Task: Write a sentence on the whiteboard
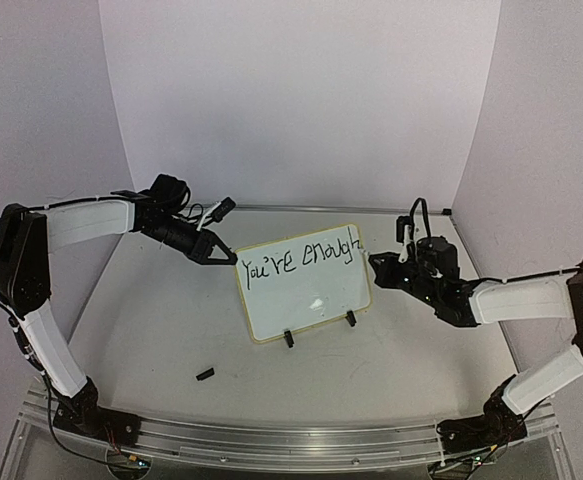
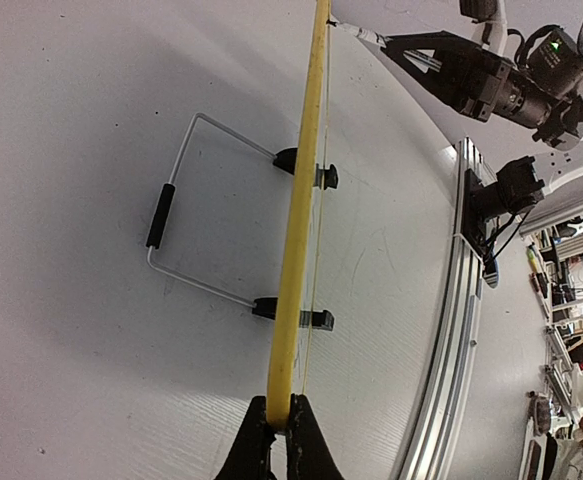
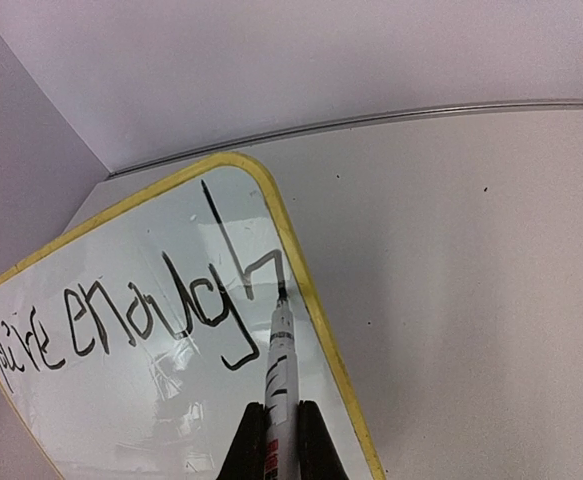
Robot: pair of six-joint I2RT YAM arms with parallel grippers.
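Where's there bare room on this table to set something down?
Bare table in front of the whiteboard, between the small black piece and the right arm. Crowded beside the board: left gripper on its rim, right gripper with the marker.

The top camera sits high behind both arms and looks down on the whole flat white table (image 1: 171,330) from far off. The left wrist camera is very near the small white board with a thin yellow rim (image 2: 296,250). It looks along the rim edge-on, picture tipped sideways, across to the black and white right arm (image 2: 491,80). The right wrist camera is close to the board's front and looks down a white marker pen with a black tip (image 3: 279,360). All three views show the board. The top and right wrist views share the black handwritten words (image 3: 121,320).
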